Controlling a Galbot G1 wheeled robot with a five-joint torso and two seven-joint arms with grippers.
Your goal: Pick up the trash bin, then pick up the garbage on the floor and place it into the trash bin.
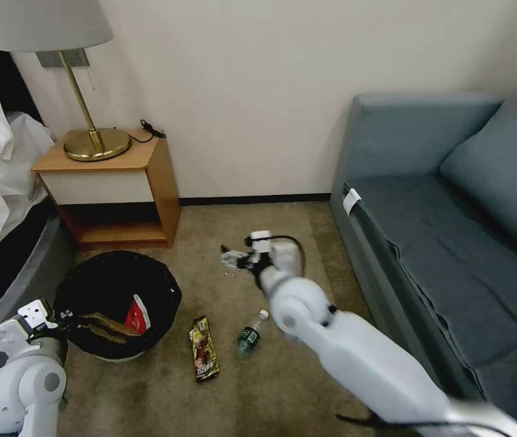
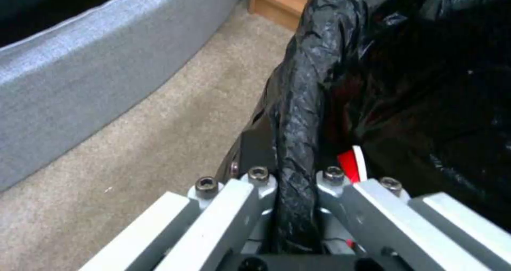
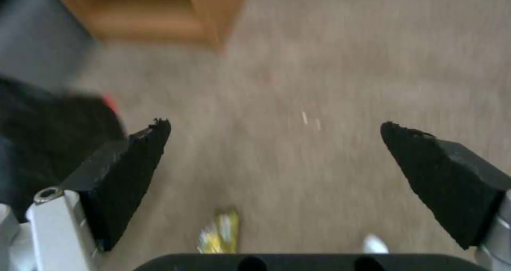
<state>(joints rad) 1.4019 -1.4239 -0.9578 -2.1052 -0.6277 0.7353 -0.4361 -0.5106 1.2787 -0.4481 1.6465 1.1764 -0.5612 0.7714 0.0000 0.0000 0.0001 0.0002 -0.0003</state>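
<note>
The trash bin (image 1: pixel 119 291), white with a black bag folded over its rim, is held up off the carpet at the left. My left gripper (image 1: pixel 64 317) is shut on its near rim; in the left wrist view the gripper (image 2: pixel 295 175) pinches the bagged rim (image 2: pixel 298 103). Inside the bin lie a red-white wrapper (image 1: pixel 137 315) and crumpled brown paper (image 1: pixel 104 326). On the carpet to the bin's right lie a brown-yellow snack wrapper (image 1: pixel 204 357) and a small green bottle (image 1: pixel 250 334) with a white cap. My right gripper (image 1: pixel 229 258) hangs open above bare carpet beyond them, its fingers (image 3: pixel 133 171) wide apart and holding nothing.
A wooden nightstand (image 1: pixel 119 194) with a brass lamp (image 1: pixel 91 142) stands behind the bin. A bed's grey edge (image 1: pixel 22 267) runs along the left and a blue-grey sofa (image 1: pixel 440 243) fills the right. Open carpet lies between sofa and bin.
</note>
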